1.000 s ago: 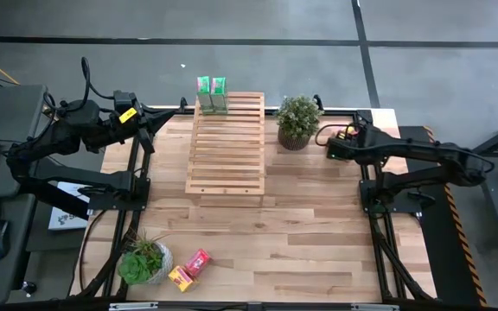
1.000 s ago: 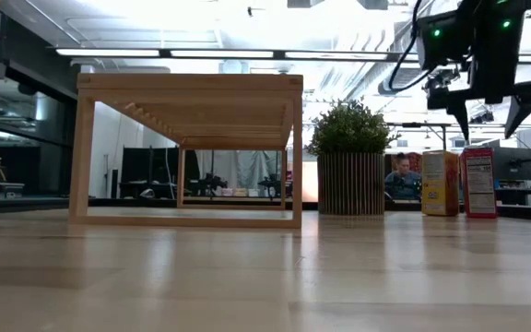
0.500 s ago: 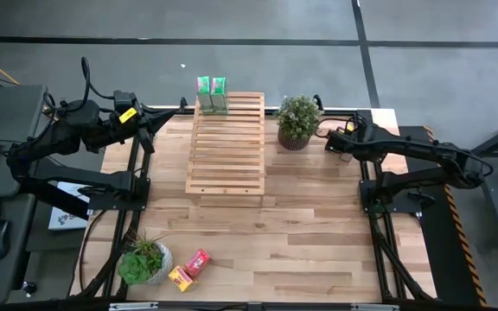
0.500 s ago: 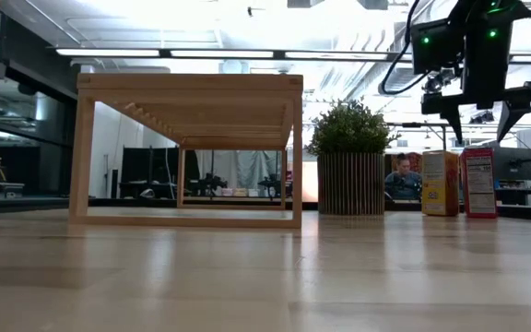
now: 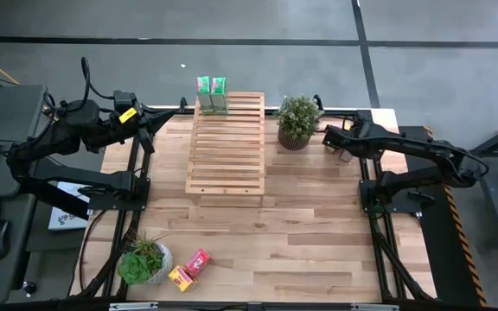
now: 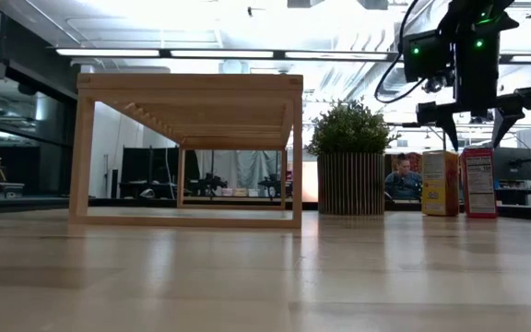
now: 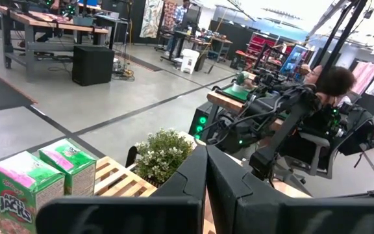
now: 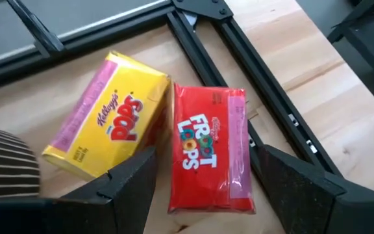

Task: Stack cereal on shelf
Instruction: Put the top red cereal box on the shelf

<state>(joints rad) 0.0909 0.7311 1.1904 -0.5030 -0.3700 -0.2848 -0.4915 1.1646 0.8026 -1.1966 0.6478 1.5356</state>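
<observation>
Two green cereal boxes stand on the far end of the slatted wooden shelf; they also show in the left wrist view. A yellow box and a red box stand upright on the table by the far right corner, right of a potted plant. My right gripper hovers open above them, with its fingers on either side of the red box and touching nothing. My left gripper waits shut at the table's far left. Another yellow box and a red-pink box stand near the left front corner.
A second potted plant sits at the near left corner beside the two standing boxes. The black frame rails run close behind the red box. The shelf's slats in front of the green boxes are bare. A person sits in the room beyond the table.
My right gripper has moved toward the table's far edge and a little left, over the yellow and red boxes, and has come down slightly. Its fingers stay open. The boxes have not moved.
</observation>
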